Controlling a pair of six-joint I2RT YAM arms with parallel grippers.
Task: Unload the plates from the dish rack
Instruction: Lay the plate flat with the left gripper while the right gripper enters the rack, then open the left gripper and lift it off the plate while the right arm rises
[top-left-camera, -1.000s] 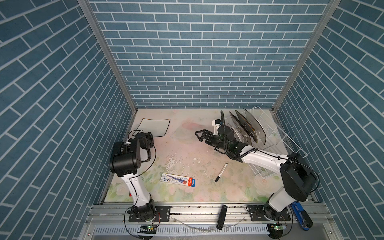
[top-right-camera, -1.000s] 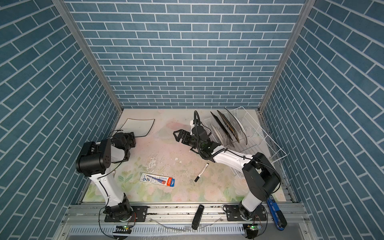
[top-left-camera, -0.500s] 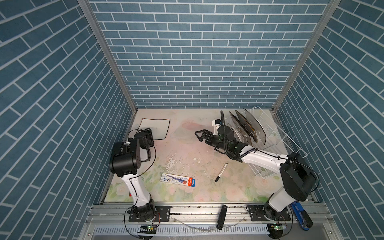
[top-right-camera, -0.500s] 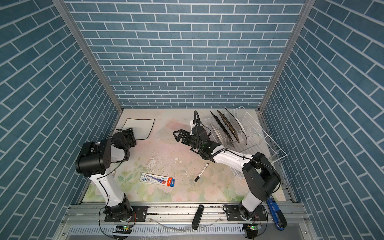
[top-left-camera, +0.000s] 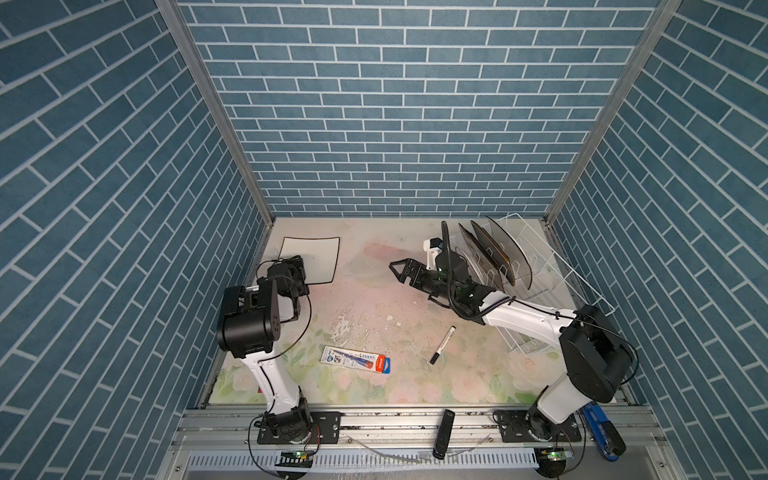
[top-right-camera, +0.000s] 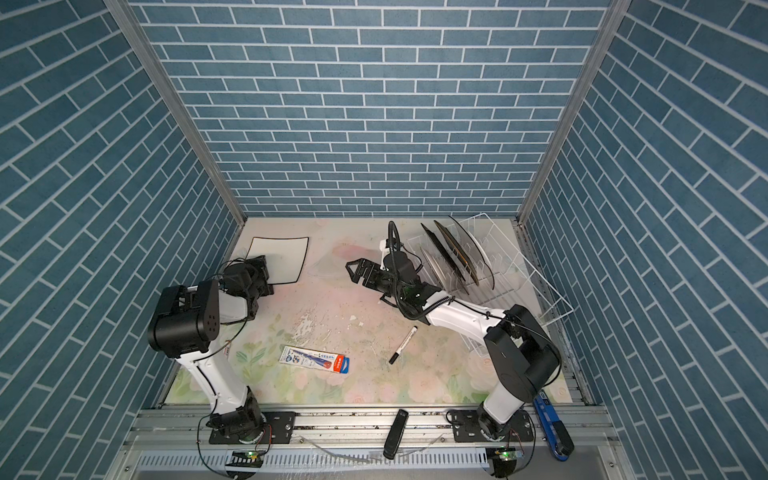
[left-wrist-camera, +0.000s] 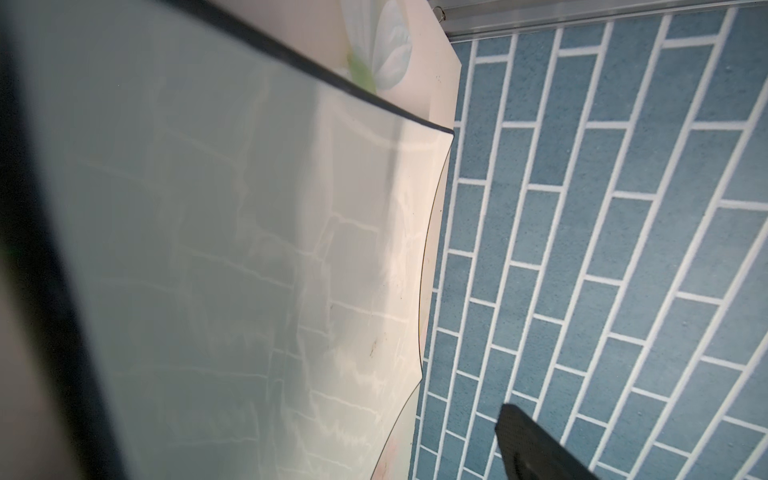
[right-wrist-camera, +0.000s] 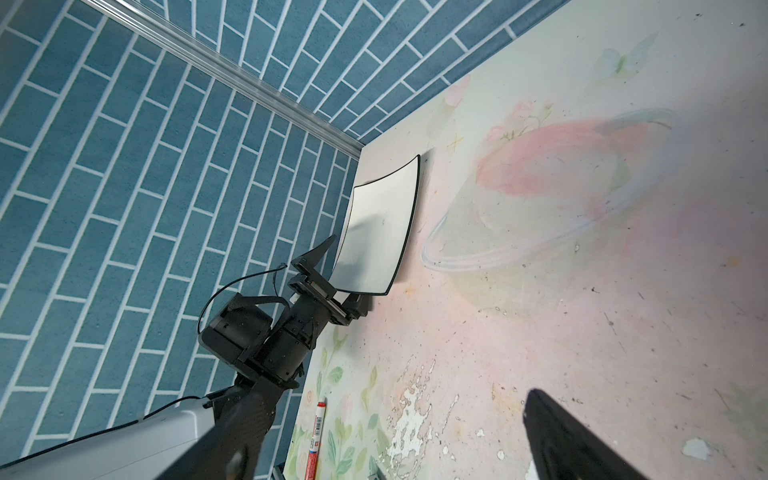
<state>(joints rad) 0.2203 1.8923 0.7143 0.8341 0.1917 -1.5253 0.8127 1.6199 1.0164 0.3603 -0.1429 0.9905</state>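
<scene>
A white black-rimmed plate (top-left-camera: 309, 257) (top-right-camera: 278, 257) (right-wrist-camera: 376, 232) lies flat on the table at the back left. My left gripper (top-left-camera: 297, 270) (top-right-camera: 259, 270) (right-wrist-camera: 345, 274) is open at its near corner, one jaw above the rim and one below. In the left wrist view the plate (left-wrist-camera: 249, 249) fills the frame beside one finger (left-wrist-camera: 536, 444). Several plates (top-left-camera: 494, 253) (top-right-camera: 455, 253) stand upright in the white wire dish rack (top-left-camera: 582, 282) (top-right-camera: 536, 266) at the back right. My right gripper (top-left-camera: 397, 272) (top-right-camera: 352, 272) hangs open and empty over the table, left of the rack.
A black marker (top-left-camera: 442, 345) and a blue-and-red packet (top-left-camera: 355, 359) lie on the flowered table nearer the front. A red-and-white pen (right-wrist-camera: 316, 432) lies near the left arm's base. A black remote (top-left-camera: 442, 428) rests on the front rail. Brick walls close in on three sides.
My left gripper has opened off the white plate's corner, and the plate's near edge has come down towards the table. The right arm has not moved.
</scene>
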